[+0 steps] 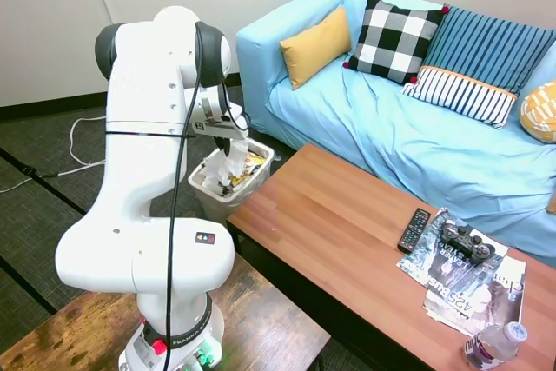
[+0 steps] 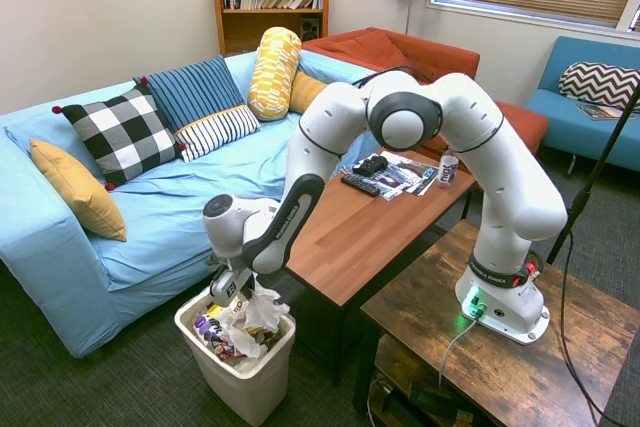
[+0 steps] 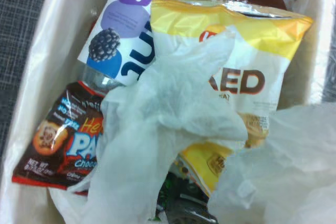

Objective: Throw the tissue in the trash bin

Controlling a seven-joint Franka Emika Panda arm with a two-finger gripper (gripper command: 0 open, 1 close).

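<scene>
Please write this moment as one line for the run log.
stage: release pending | claw: over trash bin | tissue: hanging from claw into bin
</scene>
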